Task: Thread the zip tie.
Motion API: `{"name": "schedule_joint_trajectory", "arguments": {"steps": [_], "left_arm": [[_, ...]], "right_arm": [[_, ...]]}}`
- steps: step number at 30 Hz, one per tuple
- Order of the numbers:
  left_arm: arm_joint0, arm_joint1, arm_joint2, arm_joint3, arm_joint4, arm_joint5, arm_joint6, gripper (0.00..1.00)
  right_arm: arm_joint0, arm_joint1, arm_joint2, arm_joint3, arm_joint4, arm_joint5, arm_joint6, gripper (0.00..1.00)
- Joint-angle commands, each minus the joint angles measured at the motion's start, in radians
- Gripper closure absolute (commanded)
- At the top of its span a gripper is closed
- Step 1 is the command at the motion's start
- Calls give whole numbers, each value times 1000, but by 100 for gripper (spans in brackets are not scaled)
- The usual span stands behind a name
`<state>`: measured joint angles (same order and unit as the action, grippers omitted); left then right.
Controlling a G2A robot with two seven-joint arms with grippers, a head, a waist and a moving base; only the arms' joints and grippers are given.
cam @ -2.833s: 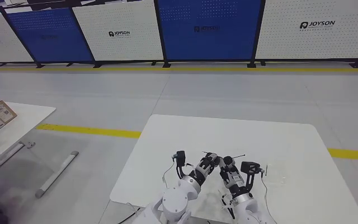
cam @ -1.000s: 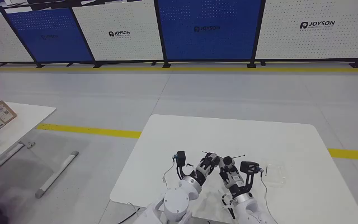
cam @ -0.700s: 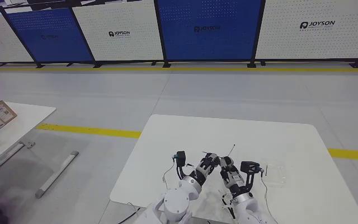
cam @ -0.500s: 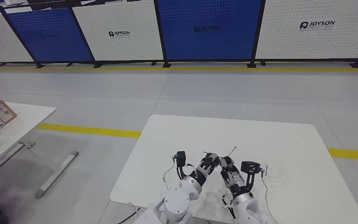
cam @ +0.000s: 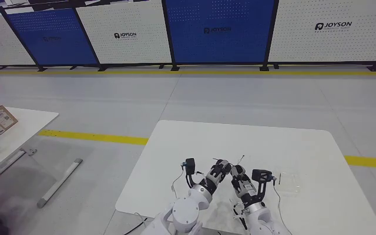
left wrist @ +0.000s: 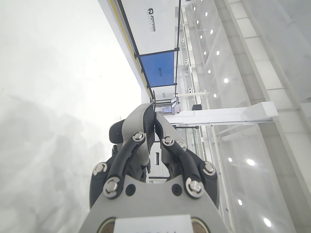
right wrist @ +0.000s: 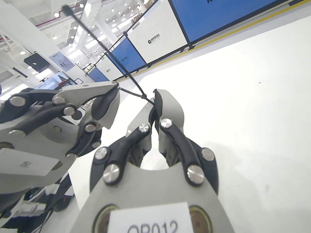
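Over the middle of the white table (cam: 276,141), the right jaws and left jaws sit close together, each pressed shut on the black zip tie (right wrist: 107,54). 1 short stretch spans between them, while its long strap slants up above the table.

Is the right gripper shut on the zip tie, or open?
Shut. The right gripper pinches one end of the black zip tie, pads pressed together.

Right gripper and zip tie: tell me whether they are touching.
Touching. The right wrist view shows the right gripper shut on the zip tie, with the strap's lower end pinched between its fingertips.
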<state>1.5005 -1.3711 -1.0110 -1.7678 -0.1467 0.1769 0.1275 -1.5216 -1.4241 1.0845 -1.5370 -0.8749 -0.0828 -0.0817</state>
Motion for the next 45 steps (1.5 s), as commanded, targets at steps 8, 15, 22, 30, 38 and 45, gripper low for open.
{"name": "schedule_joint_trajectory", "arguments": {"steps": [8, 15, 22, 30, 38, 45], "left_arm": [[7, 0, -5, -15, -10, -15, -2, 100], [8, 0, -6, -19, -11, -20, -2, 100], [1, -2, -5, -4, -9, -15, 6, 100], [-10, -5, 1, 10, -1, -4, 20, 100], [-8, -5, 6, 9, 13, 2, 20, 100], [-1, -5, 7, 0, 23, 5, 16, 100]], "right_arm": [[7, -1, -7, 12, -1, 4, 3, 100], [8, 0, -8, 14, 0, 2, 5, 100], [-2, 3, 3, 6, 14, -18, 10, 0], [-13, 6, 12, 3, 17, -15, -2, 26], [-16, 7, 16, -13, 13, -3, -5, 58], [-14, 7, 11, -24, 7, 6, -5, 66]]}}
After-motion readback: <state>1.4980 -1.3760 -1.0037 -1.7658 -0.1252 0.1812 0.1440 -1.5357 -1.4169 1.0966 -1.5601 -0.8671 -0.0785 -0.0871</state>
